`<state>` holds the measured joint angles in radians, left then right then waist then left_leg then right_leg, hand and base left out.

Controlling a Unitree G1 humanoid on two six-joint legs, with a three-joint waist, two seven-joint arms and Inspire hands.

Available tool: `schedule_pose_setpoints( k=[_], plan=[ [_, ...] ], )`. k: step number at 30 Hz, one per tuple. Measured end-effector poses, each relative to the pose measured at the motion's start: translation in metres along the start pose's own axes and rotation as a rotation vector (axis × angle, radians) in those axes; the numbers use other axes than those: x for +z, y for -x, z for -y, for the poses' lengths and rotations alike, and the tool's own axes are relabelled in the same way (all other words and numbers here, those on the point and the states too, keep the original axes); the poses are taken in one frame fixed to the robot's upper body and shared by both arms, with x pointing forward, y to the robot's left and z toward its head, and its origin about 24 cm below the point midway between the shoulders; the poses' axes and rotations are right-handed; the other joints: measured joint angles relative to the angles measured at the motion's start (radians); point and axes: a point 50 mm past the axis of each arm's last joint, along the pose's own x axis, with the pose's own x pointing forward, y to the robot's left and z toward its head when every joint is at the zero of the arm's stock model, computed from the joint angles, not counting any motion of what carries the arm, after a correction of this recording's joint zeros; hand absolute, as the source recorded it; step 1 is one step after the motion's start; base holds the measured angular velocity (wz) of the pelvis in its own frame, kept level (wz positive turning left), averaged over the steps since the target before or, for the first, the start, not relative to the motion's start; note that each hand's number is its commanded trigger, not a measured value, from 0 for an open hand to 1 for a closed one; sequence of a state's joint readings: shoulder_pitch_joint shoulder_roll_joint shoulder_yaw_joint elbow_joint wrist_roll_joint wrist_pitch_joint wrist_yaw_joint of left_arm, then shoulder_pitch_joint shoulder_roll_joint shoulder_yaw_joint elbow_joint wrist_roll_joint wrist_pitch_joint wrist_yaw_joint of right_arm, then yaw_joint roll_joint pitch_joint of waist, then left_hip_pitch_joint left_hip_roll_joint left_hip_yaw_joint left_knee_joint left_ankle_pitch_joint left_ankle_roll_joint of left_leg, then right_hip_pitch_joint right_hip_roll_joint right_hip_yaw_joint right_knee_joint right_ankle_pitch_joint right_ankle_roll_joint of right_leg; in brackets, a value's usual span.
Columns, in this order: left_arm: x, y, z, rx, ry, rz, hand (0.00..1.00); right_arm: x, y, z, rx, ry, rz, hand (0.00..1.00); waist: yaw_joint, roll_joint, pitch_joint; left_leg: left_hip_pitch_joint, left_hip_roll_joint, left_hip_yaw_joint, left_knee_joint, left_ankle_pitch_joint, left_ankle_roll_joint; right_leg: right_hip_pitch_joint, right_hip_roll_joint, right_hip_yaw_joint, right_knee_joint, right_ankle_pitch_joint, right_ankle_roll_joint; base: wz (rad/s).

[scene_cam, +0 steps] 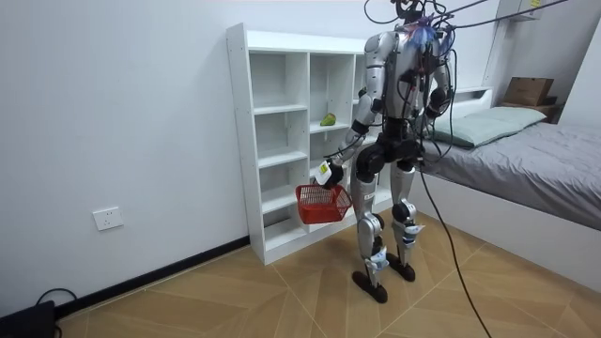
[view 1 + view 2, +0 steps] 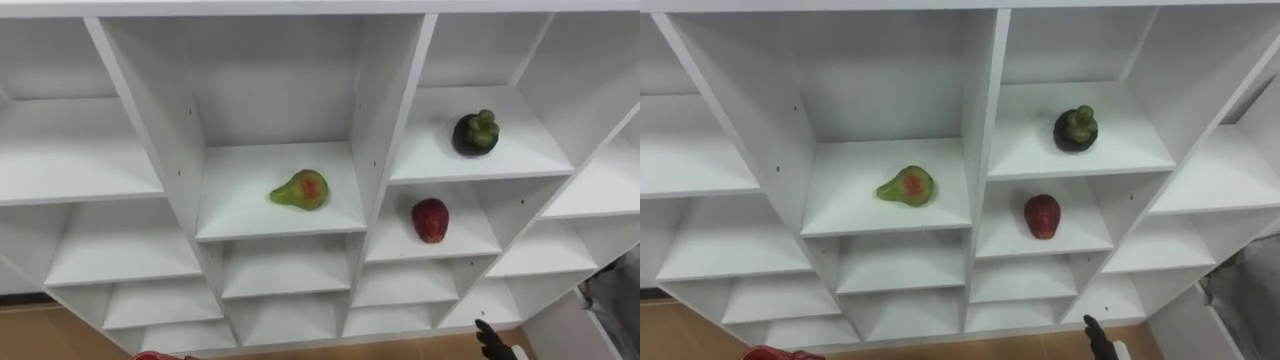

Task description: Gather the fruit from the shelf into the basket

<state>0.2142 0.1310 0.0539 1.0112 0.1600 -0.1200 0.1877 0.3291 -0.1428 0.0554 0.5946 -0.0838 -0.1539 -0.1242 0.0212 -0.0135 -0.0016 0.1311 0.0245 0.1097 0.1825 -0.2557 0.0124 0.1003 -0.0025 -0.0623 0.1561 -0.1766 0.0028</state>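
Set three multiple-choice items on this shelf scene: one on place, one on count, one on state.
1. The dark fruit lies: A) one compartment above the red fruit; B) in the bottom row; C) on the floor.
2. Fruits on the shelves: A) two; B) three; C) five.
3. The red basket: A) stands on the floor; B) hangs from the left hand; C) sits on a shelf.
Key: 1A, same column, next compartment up; 2B, pear, red fruit, dark fruit; 3B, the room view shows it hanging under that hand.
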Motion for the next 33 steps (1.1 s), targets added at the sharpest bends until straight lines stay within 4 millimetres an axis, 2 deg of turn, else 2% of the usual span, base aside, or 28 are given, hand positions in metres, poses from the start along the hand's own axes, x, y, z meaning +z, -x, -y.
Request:
schedule_pose_setpoints(
  k=[3,8,12,16,19,23,25,29,33],
  plan=[
    [-0.002,0.003,-0.001,0.008,0.006,0.017,1.0,0.012,0.005,0.001,-0.023,-0.014,0.069,0.0,-0.015,0.005,-0.0006,0.0,0.001,0.003,-0.003,0.0,0.0,-0.002,0.002,0.006,0.003,0.0,0.0,-0.06],
    [-0.004,0.004,-0.001,0.008,0.023,0.014,1.0,0.036,0.009,0.006,-0.083,-0.032,0.193,0.0,-0.021,0.013,-0.0011,-0.001,0.002,0.029,-0.013,0.0,0.0,-0.025,0.005,0.029,0.016,0.0,0.0,-0.15],
    [-0.003,0.004,0.001,0.001,0.037,0.016,1.0,0.052,0.014,0.008,-0.127,-0.051,0.275,0.0,-0.027,0.013,-0.0016,-0.003,0.001,0.031,-0.014,0.0,0.0,-0.037,0.005,0.034,0.018,0.0,0.0,-0.05],
    [-0.003,0.005,0.004,-0.01,0.023,0.019,1.0,0.072,0.024,0.014,-0.21,-0.059,0.384,0.0,-0.038,0.021,-0.0058,-0.014,0.001,0.031,-0.014,0.0,0.001,-0.049,0.005,0.038,0.015,0.001,0.001,-0.03],
    [-0.004,0.005,0.005,-0.015,0.018,0.022,1.0,0.078,0.026,0.017,-0.259,-0.074,0.428,0.0,-0.046,0.029,-0.0086,-0.014,0.001,0.031,-0.014,0.001,0.001,-0.049,0.006,0.04,0.014,0.001,0.0,0.0],
    [-0.006,0.005,0.006,-0.019,0.016,0.019,1.0,0.079,0.027,0.019,-0.291,-0.085,0.433,0.0,-0.041,0.037,-0.0083,-0.007,0.001,0.039,-0.014,0.001,0.001,-0.049,0.008,0.055,0.016,0.001,0.001,-0.1],
    [-0.01,0.006,0.007,-0.023,0.015,0.002,1.0,0.089,0.03,0.02,-0.304,-0.101,0.474,0.0,-0.042,0.038,-0.0057,-0.007,0.001,0.047,-0.015,0.001,0.001,-0.051,0.008,0.059,0.019,0.001,0.001,-0.1],
    [-0.011,0.006,0.007,-0.024,0.014,-0.005,1.0,0.106,0.036,0.024,-0.335,-0.132,0.562,0.0,-0.041,0.033,-0.0063,-0.003,0.002,0.05,-0.015,0.001,0.001,-0.05,0.009,0.06,0.023,0.001,0.001,0.0],
    [-0.014,0.007,0.006,-0.027,0.01,-0.014,1.0,0.114,0.039,0.023,-0.351,-0.109,0.605,0.0,-0.039,0.022,-0.0047,-0.003,0.002,0.05,-0.015,0.001,0.001,-0.05,0.009,0.06,0.029,0.001,0.001,0.0]
  ],
)
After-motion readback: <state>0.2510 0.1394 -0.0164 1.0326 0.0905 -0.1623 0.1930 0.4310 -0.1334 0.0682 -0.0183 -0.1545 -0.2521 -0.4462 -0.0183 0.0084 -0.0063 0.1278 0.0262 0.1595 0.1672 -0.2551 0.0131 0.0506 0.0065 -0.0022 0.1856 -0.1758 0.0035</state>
